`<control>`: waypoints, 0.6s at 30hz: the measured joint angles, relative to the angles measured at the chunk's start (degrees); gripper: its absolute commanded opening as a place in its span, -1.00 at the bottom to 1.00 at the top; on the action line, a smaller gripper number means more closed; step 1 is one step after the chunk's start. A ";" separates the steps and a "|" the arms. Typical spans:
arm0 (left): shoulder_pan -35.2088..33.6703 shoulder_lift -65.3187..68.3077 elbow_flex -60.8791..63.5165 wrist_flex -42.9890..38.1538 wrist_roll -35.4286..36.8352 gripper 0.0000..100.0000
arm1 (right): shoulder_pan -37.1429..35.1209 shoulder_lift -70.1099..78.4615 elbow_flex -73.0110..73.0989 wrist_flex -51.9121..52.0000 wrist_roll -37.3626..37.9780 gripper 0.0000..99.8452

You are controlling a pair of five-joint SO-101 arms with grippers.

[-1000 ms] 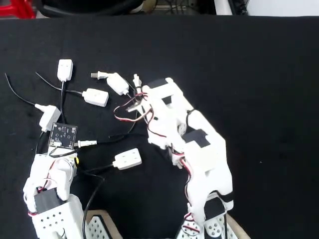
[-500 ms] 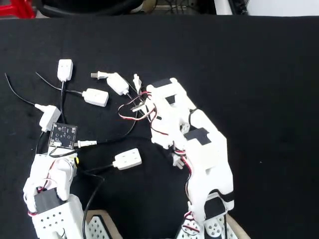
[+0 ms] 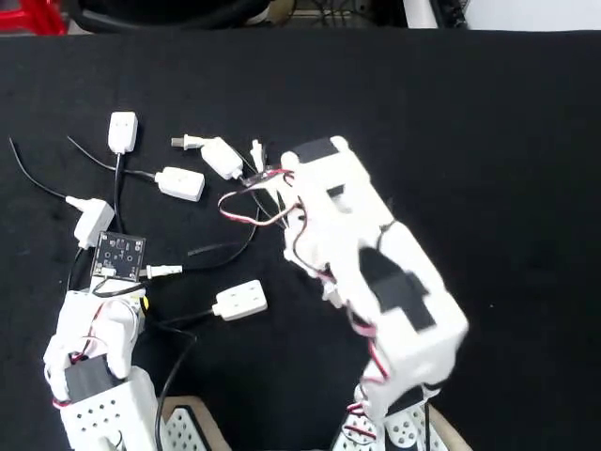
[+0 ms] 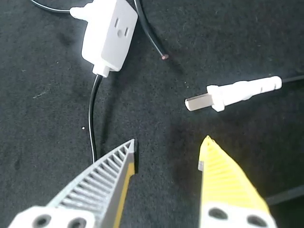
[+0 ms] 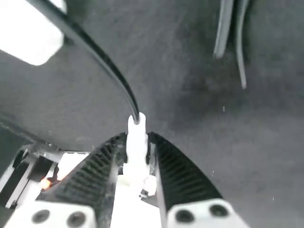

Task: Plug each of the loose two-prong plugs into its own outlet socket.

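Observation:
My right gripper (image 5: pixel 137 138) is shut on a small white plug (image 5: pixel 137 124), whose black cable (image 5: pixel 95 52) runs away from it. From above, this gripper (image 3: pixel 263 167) holds the plug (image 3: pixel 256 150) just right of a white socket (image 3: pixel 223 158). My left gripper (image 4: pixel 169 142) is open just above the black mat. A loose two-prong plug (image 4: pixel 232 92) lies slightly ahead of its yellow finger (image 4: pixel 221 175). Farther off lies a white socket (image 4: pixel 107 35) with its slots facing sideways. That loose plug (image 3: pixel 164 271) lies beside the left arm's camera board (image 3: pixel 120 254).
More white sockets (image 3: pixel 92 221) lie on the black table at the far left (image 3: pixel 123 132), left of centre (image 3: pixel 180 183), by the left arm and near the front (image 3: pixel 240 299). Black cables (image 3: pixel 38 183) trail between them. The right half of the table (image 3: pixel 507 169) is bare.
The right arm's body has risen and swung to the right, while its gripper stays by the plug near the upper sockets. The left arm has not moved.

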 measured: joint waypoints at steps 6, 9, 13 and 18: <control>0.00 0.00 0.00 0.00 0.00 -0.57 | -3.43 -20.84 5.80 -6.07 -6.59 -0.98; 0.00 0.00 0.00 0.00 0.26 -0.57 | -8.00 -30.59 9.32 -10.99 -10.73 -0.98; 0.18 0.00 -3.69 0.00 8.44 -0.57 | -13.71 -43.43 15.74 -18.55 -16.44 -0.98; 3.16 -0.09 -12.22 -4.13 25.85 -0.56 | -18.11 -59.60 27.87 -32.53 -23.03 -0.98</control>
